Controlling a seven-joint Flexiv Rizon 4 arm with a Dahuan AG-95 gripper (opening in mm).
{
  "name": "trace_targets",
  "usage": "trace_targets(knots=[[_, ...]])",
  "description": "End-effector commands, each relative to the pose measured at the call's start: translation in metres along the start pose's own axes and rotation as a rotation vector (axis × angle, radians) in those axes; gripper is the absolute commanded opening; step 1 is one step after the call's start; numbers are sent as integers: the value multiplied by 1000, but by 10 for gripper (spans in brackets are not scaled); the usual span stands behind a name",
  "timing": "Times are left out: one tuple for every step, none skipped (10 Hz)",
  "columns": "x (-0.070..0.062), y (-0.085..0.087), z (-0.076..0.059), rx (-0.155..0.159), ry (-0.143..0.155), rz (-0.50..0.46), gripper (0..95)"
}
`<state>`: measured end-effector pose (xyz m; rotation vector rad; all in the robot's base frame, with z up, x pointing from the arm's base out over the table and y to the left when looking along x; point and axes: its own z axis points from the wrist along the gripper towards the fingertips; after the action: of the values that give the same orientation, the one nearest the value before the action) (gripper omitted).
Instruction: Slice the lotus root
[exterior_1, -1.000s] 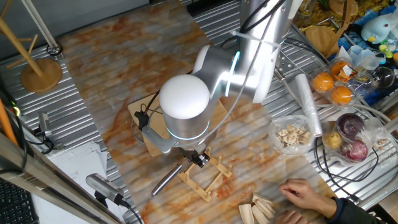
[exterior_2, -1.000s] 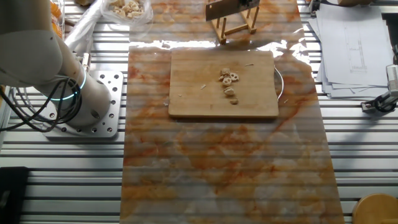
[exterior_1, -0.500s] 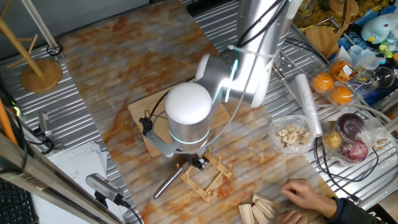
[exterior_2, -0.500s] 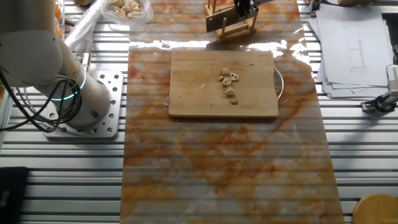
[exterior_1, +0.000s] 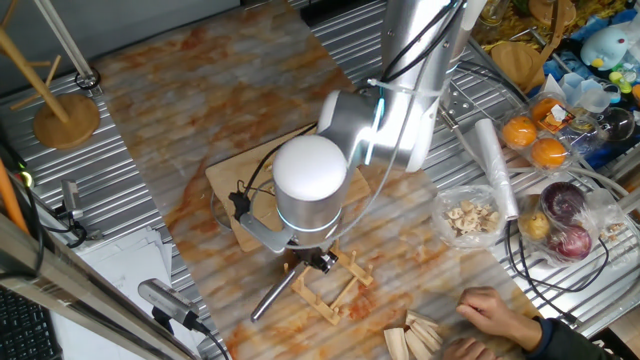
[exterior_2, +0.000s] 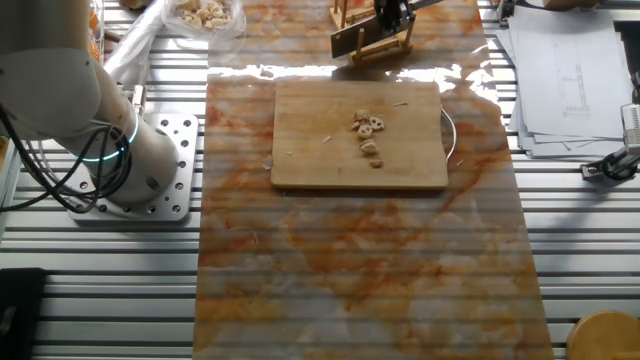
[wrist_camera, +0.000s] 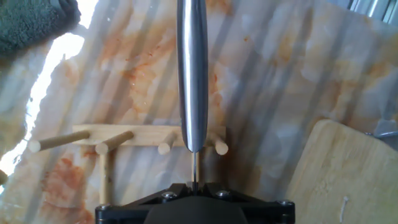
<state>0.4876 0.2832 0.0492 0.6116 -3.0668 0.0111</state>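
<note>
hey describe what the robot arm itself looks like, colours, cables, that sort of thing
The arm is silver-grey metal with rounded white joint caps and glowing cyan light rings at the joints. Black cables loop along its side down toward the wrist. Its base stands on a perforated metal plate bolted to the slatted table. The end effector is a small black block with visible screws.

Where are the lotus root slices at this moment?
In the other fixed view, the lotus root slices lie right of centre on the cutting board, apart from the wooden rack.
</note>
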Motion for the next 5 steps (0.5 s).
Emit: trace_targets(knots=[[0,0,0,5,1,0,570],[0,0,1,6,1,-2,570],[0,0,0,4,2,-3,570],[-1,0,-4,-7,4,0,570],[-2,0,-15,-16,17,3,570]])
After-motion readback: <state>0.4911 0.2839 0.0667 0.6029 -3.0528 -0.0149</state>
